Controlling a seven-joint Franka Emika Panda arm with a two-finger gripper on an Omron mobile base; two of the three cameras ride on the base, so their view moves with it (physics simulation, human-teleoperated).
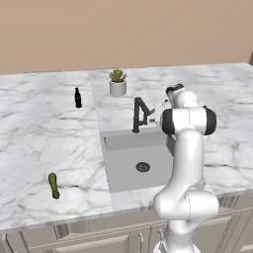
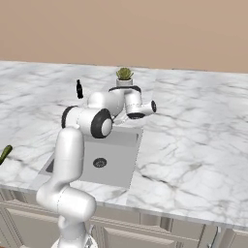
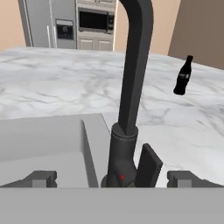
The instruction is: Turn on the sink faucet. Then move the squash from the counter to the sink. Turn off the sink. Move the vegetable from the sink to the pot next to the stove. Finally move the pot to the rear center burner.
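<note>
Counter [image 1: 44, 128]: white marble, spans full width. Sink [image 1: 129, 170] set at counter's front edge, drain at centre. Gripper [image 3: 113, 178] at sink's rear edge, jaws fully spread either side of sink faucet [image 3: 131, 87] base, holding nothing; lever between fingertips. Potted plant [image 1: 117, 82] and black bottle [image 1: 77, 98] toward counter's rear edge. Squash [image 1: 53, 186] near front edge, well left of sink.
</note>
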